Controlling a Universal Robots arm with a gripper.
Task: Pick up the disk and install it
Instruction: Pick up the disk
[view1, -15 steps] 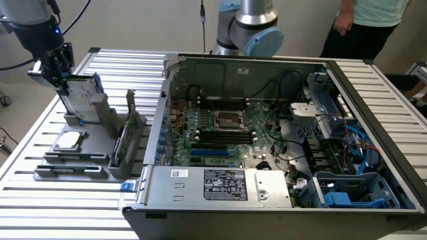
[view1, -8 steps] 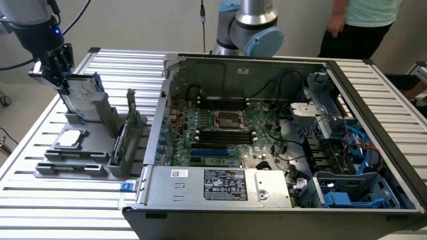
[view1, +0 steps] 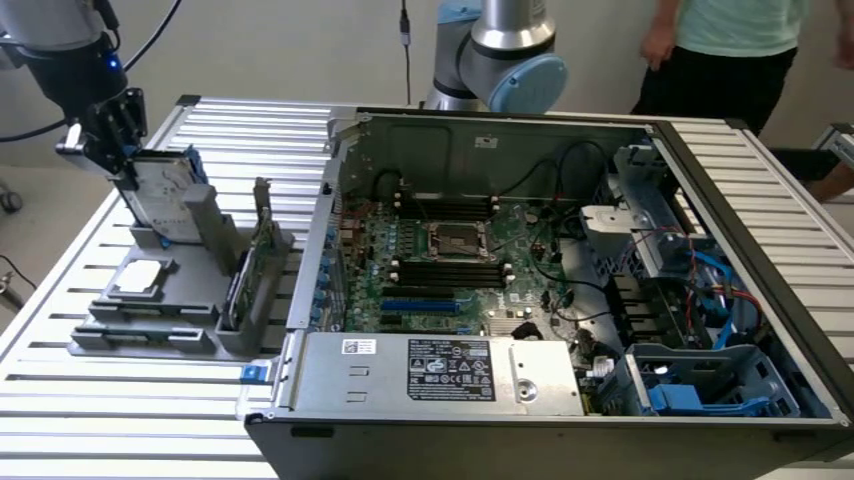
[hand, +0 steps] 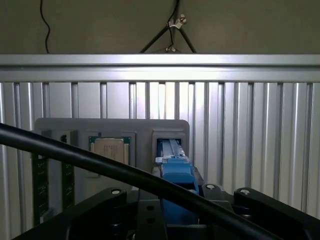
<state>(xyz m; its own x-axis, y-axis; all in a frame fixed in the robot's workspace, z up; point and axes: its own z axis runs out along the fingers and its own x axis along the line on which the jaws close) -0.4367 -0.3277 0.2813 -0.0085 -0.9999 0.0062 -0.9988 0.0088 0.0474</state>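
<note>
The disk (view1: 167, 190), silver-grey with a white label and a blue carrier, stands on edge in a slot of the grey holder (view1: 147, 310) on the slatted table at the exterior view's left. My gripper (view1: 123, 165) comes down on its upper end, a finger on each flat side, shut on it. In the wrist view the disk's blue carrier edge (hand: 175, 170) runs between the black fingers of my gripper (hand: 175, 202) down into the holder's slot (hand: 170, 140).
On the same holder lie a small square chip (view1: 140, 278) (hand: 111, 149) and an upright green circuit card (view1: 247, 280). The open computer case (view1: 561, 250) has blue drive bays (view1: 694, 385) at its right front. A person (view1: 727, 50) stands behind the table. A black cable (hand: 100, 165) crosses the wrist view.
</note>
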